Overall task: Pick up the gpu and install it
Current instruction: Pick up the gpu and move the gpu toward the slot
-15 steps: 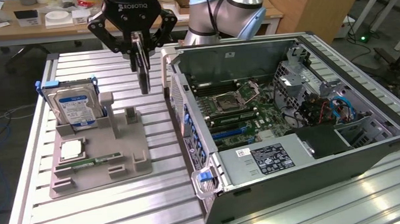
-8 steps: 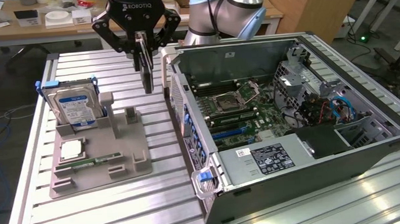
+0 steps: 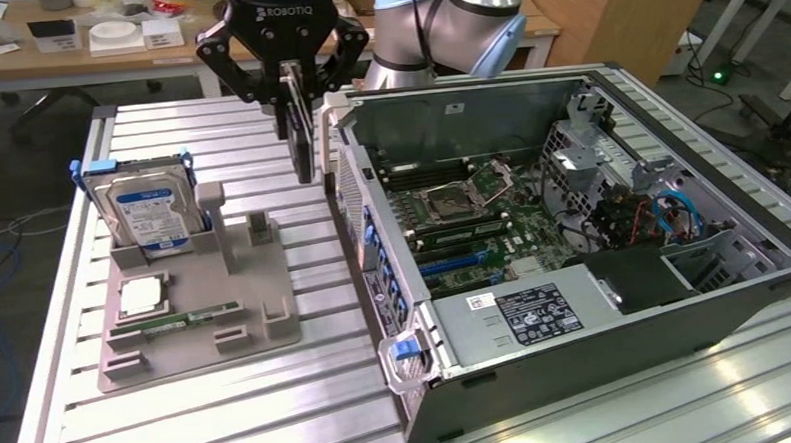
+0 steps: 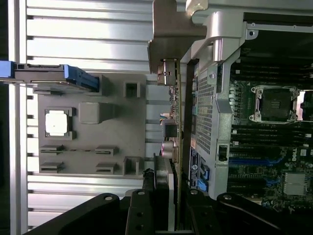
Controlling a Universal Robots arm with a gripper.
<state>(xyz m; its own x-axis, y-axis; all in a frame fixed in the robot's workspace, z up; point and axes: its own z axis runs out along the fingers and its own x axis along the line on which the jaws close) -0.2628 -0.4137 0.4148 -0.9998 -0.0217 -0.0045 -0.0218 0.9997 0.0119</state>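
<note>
The gripper [image 3: 301,85] pinched the gpu [image 3: 305,145] by its upper edge, fingers closed on its flat faces, so the card was held on edge with its long axis roughly level. It was just outside the open computer case [image 3: 355,208], whose motherboard [image 3: 462,214] lay lower than the fingers, toward the exterior view's right.

Arm [image 3: 474,23] high, gripper [image 3: 302,93] vertical, nose down, fingers [image 3: 238,76] in a narrow pinch.
</note>
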